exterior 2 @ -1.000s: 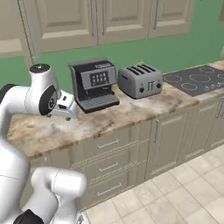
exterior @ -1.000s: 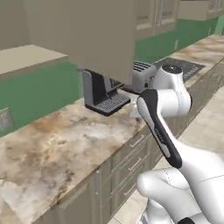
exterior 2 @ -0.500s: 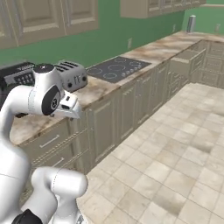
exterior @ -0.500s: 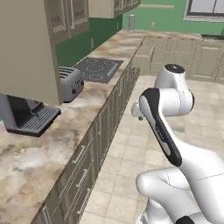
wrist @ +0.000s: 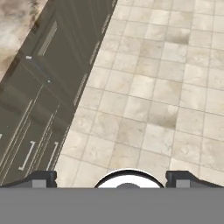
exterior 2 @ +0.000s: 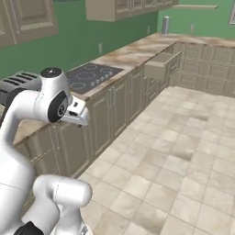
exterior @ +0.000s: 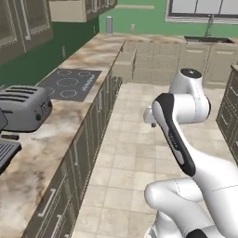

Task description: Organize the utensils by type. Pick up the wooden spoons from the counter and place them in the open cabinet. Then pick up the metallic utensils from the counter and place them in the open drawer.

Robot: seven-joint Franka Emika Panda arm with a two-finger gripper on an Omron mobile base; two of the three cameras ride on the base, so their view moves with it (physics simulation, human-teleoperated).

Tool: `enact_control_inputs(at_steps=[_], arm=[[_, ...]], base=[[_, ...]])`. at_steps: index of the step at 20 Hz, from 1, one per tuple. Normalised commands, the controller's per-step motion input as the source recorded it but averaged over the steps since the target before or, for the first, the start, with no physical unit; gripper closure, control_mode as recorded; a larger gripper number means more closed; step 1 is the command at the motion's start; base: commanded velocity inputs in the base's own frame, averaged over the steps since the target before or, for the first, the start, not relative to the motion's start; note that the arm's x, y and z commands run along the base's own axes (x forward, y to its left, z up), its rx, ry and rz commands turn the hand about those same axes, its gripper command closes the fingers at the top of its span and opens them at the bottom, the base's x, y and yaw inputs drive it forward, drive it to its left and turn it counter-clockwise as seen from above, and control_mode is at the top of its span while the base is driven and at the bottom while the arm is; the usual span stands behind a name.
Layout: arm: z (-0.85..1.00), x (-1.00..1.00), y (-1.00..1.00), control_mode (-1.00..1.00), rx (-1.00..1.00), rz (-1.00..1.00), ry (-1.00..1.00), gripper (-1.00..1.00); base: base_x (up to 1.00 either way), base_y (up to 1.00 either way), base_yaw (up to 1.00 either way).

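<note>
Kitchen interior, green walls, pale tiled floor (exterior 2: 183,156) occupying the middle of the room and bare of objects along the aisle.

Counter (exterior: 93,58), beige-and-brown marbled stone, running along the left wall to the far corner, over beige lower cabinets with silver handles (exterior 2: 110,108); seen in the hand view as a mottled patch at upper left (wrist: 17,22). No utensils can be made out on it at this size.

Drawer (exterior 2: 160,64), beige, pulled open from the lower cabinets past the cooktop, jutting into the aisle; also in the left base view (exterior: 124,62).

Wall cabinets (exterior 2: 124,8), beige doors, above the counter; which one stands open cannot be told.

Cooktop (exterior: 67,83), black, set flush into the counter between toaster and drawer.

Toaster (exterior: 23,108), grey metal, on the near counter.

Canister (exterior: 109,24), grey, upright at the far end of the counter.

Gripper (wrist: 112,178), over the floor beside the lower cabinets, well apart from the drawer; fingers (wrist: 43,178) spread wide, nothing between them.
</note>
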Motion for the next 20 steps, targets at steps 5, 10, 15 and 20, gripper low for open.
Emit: enact_control_inputs(at_steps=[5, 10, 15, 20], arm=[[0.00, 0.00, 0.00, 1.00, 0.00, 0.00, 0.00, -1.00], [0.00, 0.00, 0.00, 1.00, 0.00, 0.00, 0.00, -1.00], [0.00, 0.00, 0.00, 1.00, 0.00, 0.00, 0.00, -1.00], [0.00, 0.00, 0.00, 1.00, 0.00, 0.00, 0.00, -1.00]], base=[[1.00, -0.13, 0.01], [0.98, -0.06, -0.04], [0.96, 0.00, -0.09], [0.98, -0.08, 0.00]])
